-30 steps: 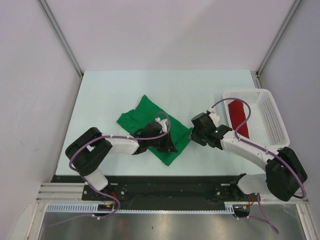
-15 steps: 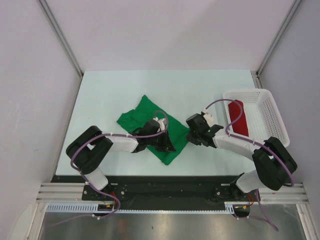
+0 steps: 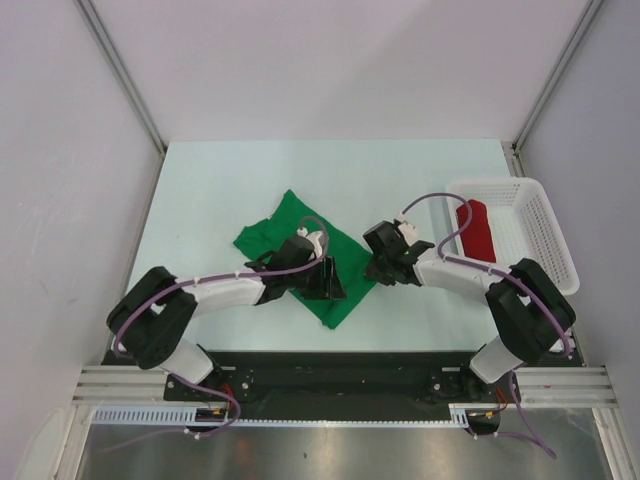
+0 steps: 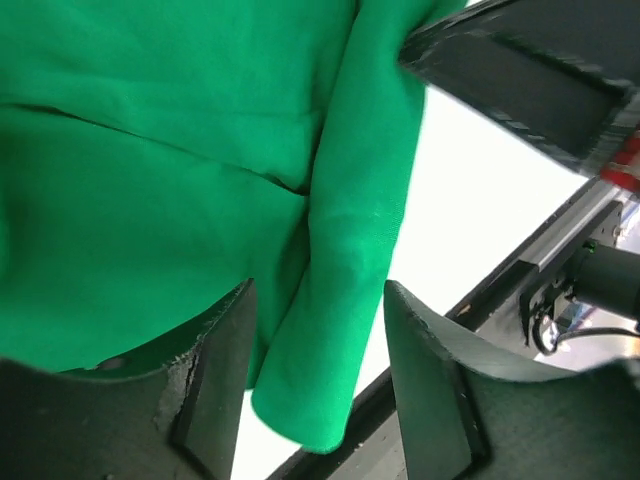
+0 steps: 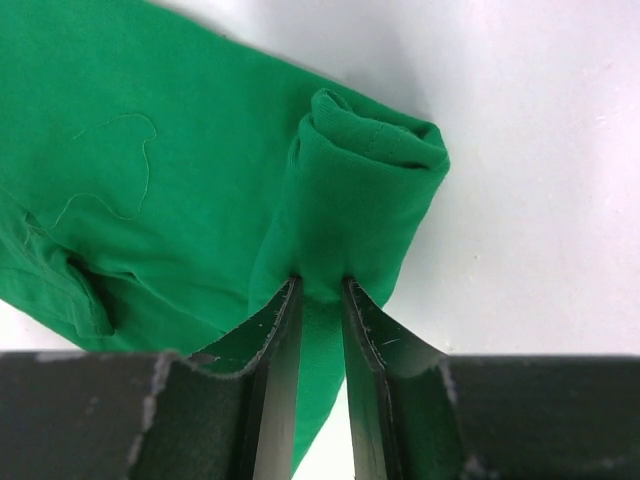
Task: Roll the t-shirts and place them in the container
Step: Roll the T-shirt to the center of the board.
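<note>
Green t-shirt lies on pale table (white walls around).

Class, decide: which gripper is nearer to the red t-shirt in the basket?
Right. The right gripper sits at the right edge of the green t-shirt, just left of the basket holding the red t-shirt; the left gripper is farther left, over the green cloth.

Far table is open; basket walls the right (left tool and right tool crowd green t-shirt).
</note>
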You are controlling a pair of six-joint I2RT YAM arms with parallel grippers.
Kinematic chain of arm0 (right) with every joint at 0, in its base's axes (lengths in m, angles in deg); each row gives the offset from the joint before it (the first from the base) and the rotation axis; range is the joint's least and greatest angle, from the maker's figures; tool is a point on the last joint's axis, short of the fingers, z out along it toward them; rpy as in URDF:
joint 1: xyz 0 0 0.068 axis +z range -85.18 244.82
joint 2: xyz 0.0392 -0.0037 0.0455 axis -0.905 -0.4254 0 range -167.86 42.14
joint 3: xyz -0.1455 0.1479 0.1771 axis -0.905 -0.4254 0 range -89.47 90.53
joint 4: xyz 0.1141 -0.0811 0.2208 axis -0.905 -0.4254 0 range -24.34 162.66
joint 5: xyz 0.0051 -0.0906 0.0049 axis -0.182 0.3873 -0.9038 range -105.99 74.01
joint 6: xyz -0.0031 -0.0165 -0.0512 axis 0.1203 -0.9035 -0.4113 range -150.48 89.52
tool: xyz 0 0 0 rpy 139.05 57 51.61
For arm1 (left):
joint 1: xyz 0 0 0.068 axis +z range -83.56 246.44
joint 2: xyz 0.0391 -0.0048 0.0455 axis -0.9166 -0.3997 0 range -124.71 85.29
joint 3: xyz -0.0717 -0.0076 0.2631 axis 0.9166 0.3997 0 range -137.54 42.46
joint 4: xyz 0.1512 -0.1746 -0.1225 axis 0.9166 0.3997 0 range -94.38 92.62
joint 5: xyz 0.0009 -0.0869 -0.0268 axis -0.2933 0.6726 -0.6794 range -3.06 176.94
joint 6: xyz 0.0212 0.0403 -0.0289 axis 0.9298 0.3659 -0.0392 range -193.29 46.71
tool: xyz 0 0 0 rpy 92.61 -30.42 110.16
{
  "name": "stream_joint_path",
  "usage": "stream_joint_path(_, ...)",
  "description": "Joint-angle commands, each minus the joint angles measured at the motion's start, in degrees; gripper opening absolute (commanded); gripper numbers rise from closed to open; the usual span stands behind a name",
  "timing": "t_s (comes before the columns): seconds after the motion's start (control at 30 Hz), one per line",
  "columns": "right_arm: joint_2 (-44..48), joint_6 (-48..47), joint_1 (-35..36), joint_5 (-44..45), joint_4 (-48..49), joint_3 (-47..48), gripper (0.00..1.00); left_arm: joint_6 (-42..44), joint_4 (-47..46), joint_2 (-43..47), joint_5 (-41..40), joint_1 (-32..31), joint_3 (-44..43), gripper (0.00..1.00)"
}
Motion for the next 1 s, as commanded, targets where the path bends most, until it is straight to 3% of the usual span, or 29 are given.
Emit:
stream_joint_path(0.0,-2.3,-0.2,-0.6,0.2,-1.7,4.2,0.27,5.8,7.2,6.8,-7.1,-0.3,-3.6,0.59)
stream_joint_path(0.27,-7.4,-0.9,-1.3,-1.7,-4.9,8.9,0.28,11.1,13.5,8.6,-19.6,-9.4,-7.7,0.53)
stream_joint_path(0.67,-11.1,-1.7,-2.3,-4.4,-6.5,11.9,0.28,15.5,11.1,-1.7,-30.3,-16.5,-10.7,0.54)
stream_joint_path(0.97,-8.9,-3.5,-2.9,-4.4,-7.0,12.0,0.31,14.2,9.9,-4.4,-35.0,-16.6,-8.6,0.29)
